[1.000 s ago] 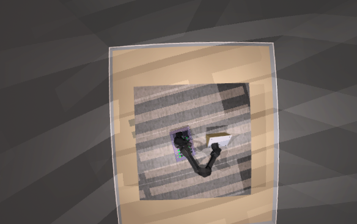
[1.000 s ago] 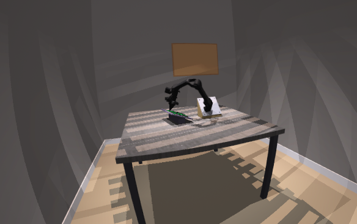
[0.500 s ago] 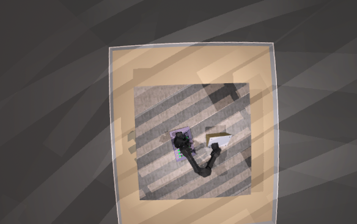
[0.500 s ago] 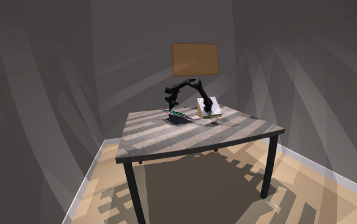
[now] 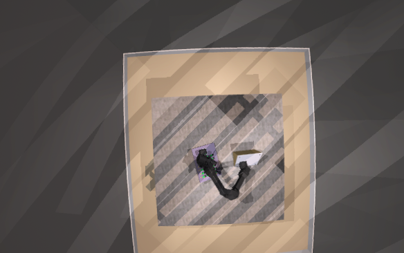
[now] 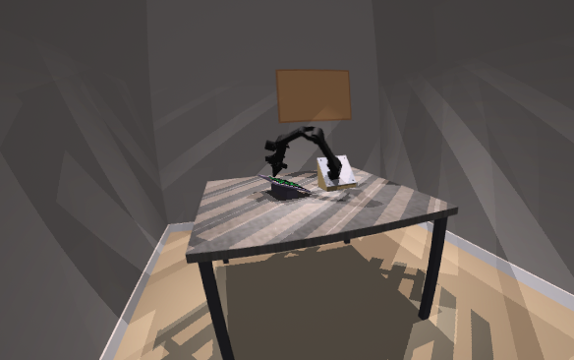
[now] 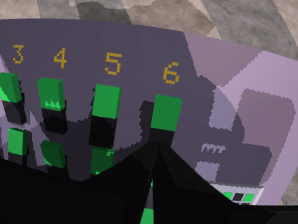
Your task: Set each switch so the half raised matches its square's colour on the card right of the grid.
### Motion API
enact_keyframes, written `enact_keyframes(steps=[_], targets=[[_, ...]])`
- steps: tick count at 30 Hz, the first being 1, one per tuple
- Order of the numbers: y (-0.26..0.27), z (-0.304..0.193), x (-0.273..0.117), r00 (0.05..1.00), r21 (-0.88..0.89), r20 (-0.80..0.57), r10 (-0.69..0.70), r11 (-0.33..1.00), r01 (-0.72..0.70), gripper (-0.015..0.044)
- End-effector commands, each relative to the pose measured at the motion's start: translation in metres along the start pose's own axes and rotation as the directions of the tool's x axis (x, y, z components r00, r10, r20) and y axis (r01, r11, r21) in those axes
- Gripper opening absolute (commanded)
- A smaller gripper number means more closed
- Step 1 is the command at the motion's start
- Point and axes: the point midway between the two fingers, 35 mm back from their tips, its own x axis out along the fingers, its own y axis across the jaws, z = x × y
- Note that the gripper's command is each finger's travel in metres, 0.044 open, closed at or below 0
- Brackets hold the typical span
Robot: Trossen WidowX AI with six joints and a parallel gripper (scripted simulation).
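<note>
The purple switch panel (image 5: 210, 147) (image 6: 303, 189) (image 7: 220, 42) lies tilted on the table. In the wrist view, switch 6 (image 7: 166, 113), switch 5 (image 7: 106, 102), switch 4 (image 7: 51, 90) and switch 3 (image 7: 10, 86) of the far row show green far halves and dark near halves. Which halves are raised is hard to tell. Part of a second row shows below. My gripper (image 7: 156, 148) (image 6: 275, 175) is shut and empty, its tip at the near end of switch 6's dark half; contact cannot be told. The card (image 7: 258, 194) shows partly at lower right; the gripper hides the rest.
The arm's base stands at a wedge-shaped block with a white sloped face (image 5: 250, 158) (image 6: 346, 169), right of the panel. The arm (image 5: 216, 180) (image 6: 302, 132) arches from there over the panel. Striped shadows cross the table (image 5: 180, 207) (image 6: 236, 231).
</note>
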Motion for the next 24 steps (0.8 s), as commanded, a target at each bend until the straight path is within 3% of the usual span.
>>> enact_keyframes(steps=[1,3,8,19,24], targets=[[-0.004,0.003,-0.036,1.0,-0.002,-0.004,-0.012,1.0,0.012,0.0],[-0.002,0.003,-0.058,1.0,-0.001,-0.013,-0.008,1.0,0.008,0.0],[0.0,0.003,-0.061,1.0,-0.001,-0.014,-0.008,1.0,0.008,0.0],[0.122,-0.016,-0.06,1.0,0.005,-0.016,-0.002,1.0,0.003,0.0],[0.129,-0.019,-0.057,1.0,0.005,-0.018,-0.001,1.0,0.002,0.0]])
